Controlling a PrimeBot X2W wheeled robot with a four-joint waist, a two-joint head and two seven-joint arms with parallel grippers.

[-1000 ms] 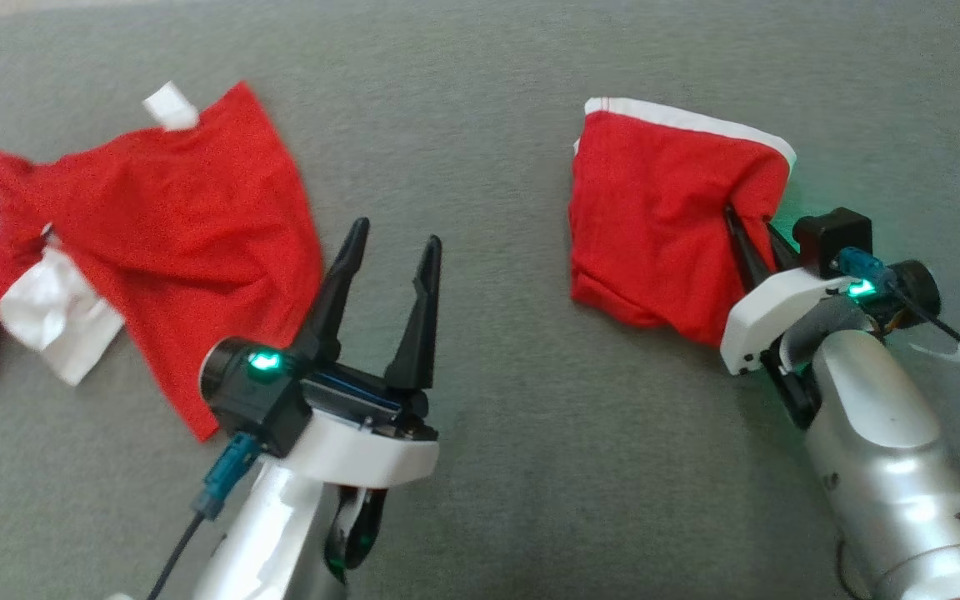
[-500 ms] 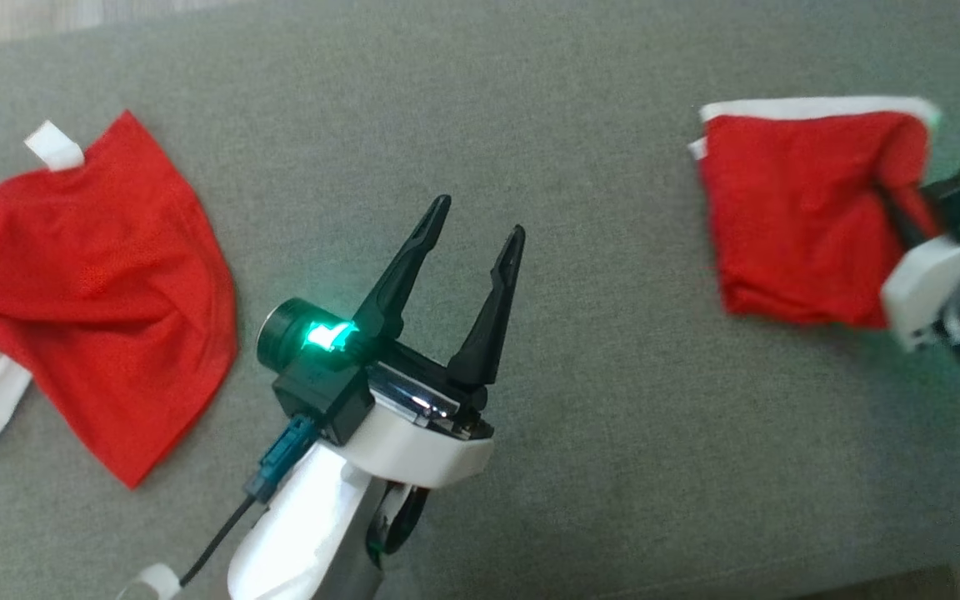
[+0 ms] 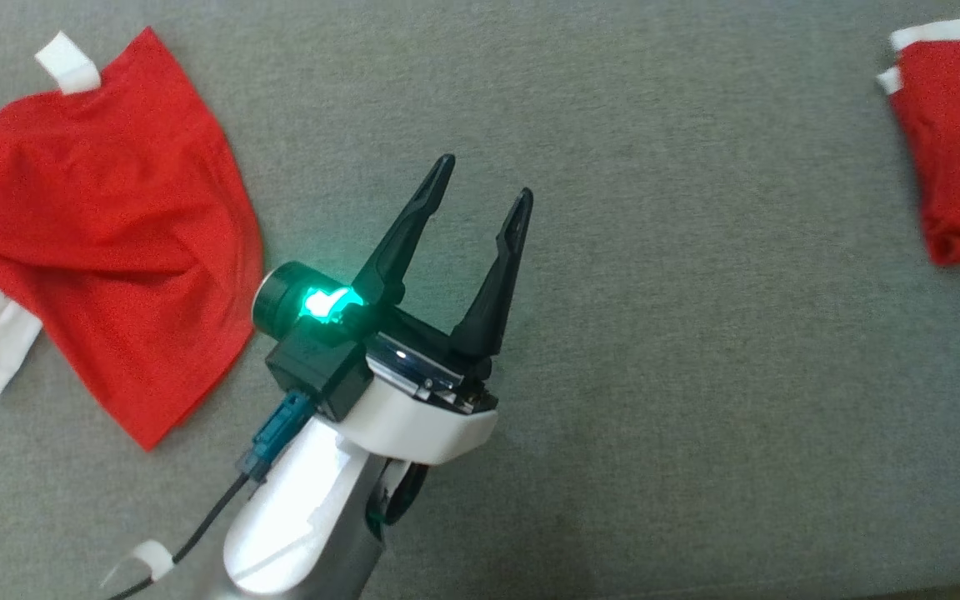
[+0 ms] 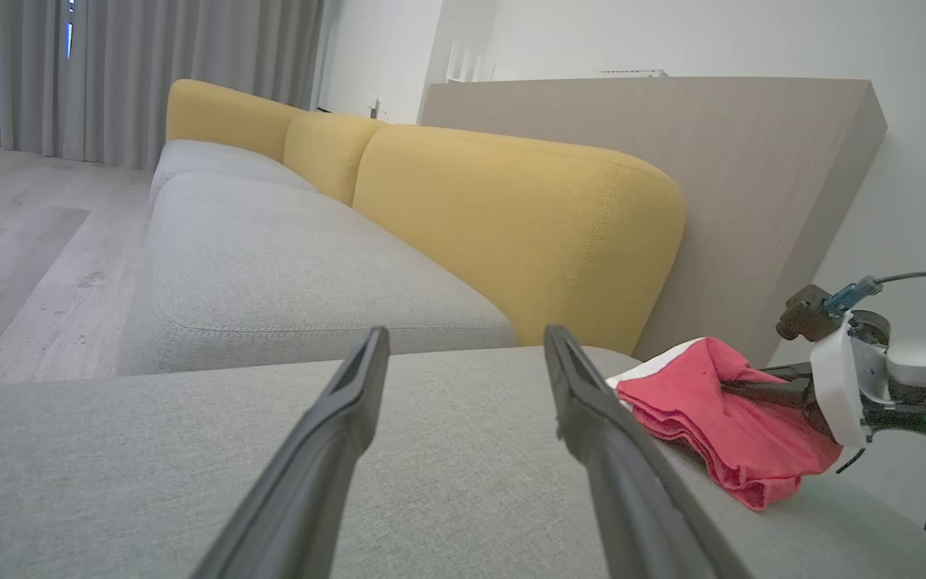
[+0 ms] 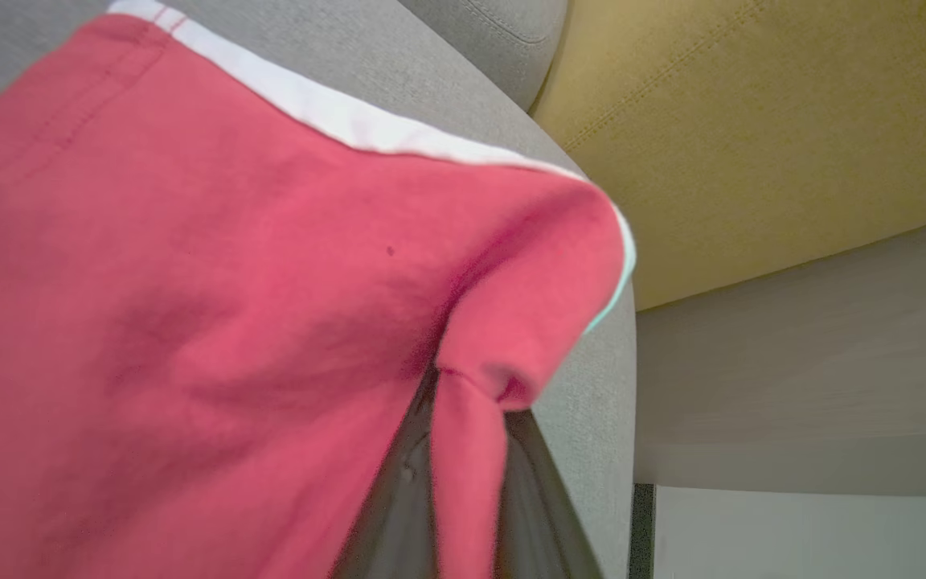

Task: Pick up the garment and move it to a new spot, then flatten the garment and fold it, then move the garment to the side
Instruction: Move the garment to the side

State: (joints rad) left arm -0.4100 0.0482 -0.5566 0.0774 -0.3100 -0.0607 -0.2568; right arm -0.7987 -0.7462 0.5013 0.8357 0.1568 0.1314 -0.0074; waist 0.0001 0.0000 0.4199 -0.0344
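Red folded garment [image 5: 190,281] pinched at a corner by right claw [image 5: 463,402] | left claw [image 3: 484,176] spread, empty | step: likely the move aside | next: lay flat, release

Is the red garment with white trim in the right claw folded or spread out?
Folded: the red garment with white trim shows stacked layers along its edge; the right claw is shut on one corner.

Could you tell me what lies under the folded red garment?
The grey cushion shows around the folded red garment, pinched by the right gripper; anything beneath the cloth is covered.
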